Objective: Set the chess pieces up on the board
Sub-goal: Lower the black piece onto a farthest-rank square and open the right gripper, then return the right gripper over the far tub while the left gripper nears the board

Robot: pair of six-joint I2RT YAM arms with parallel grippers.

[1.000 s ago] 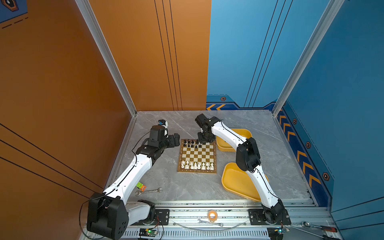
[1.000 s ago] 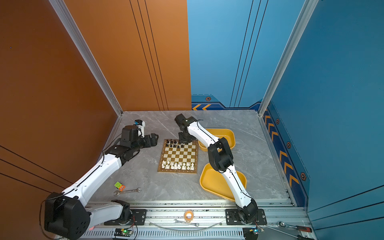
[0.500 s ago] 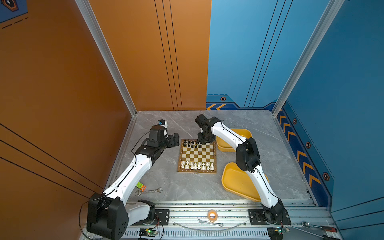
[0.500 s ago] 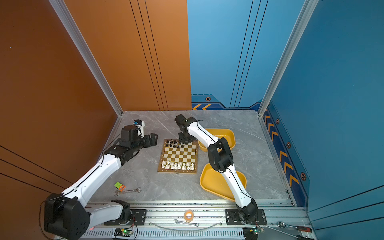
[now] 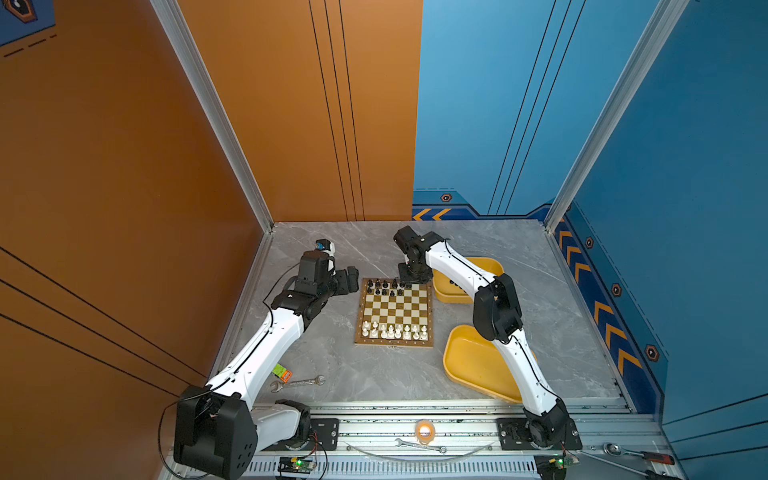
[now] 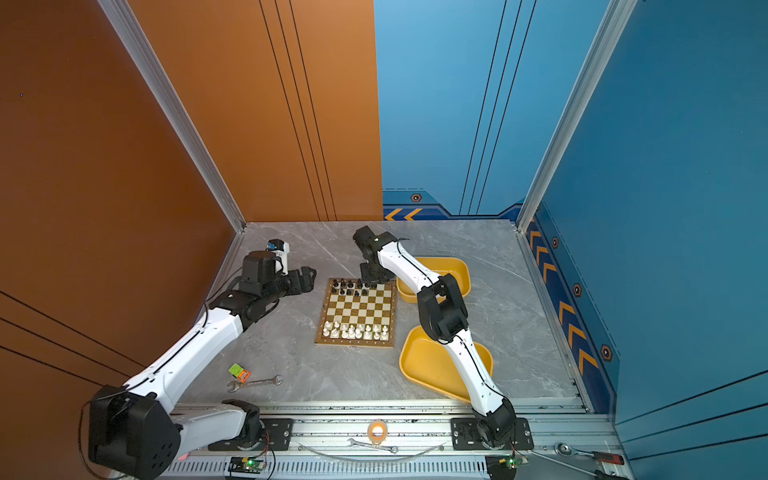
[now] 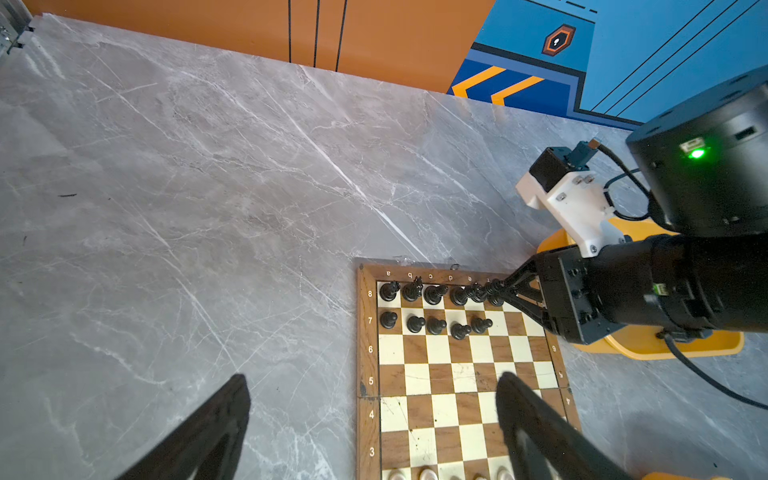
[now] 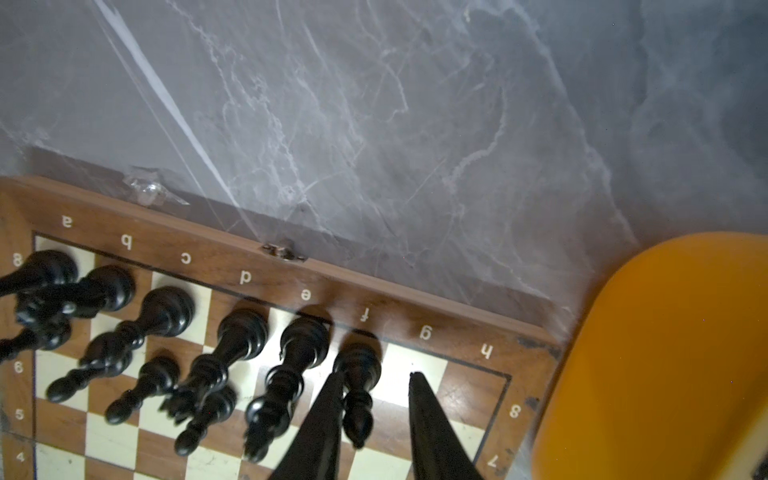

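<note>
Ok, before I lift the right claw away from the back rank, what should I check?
1. Black piece on f8 upright on its square: ok.
2. Right claw jaws parted: ok.
3. Both fingers clear of that piece: cannot tell; one finger overlaps it in the right wrist view.
4. e8 neighbour upright: ok.
5. g8 and h8 on the board free for the next pieces: ok.
6. Left claw open and empty: ok.
</note>
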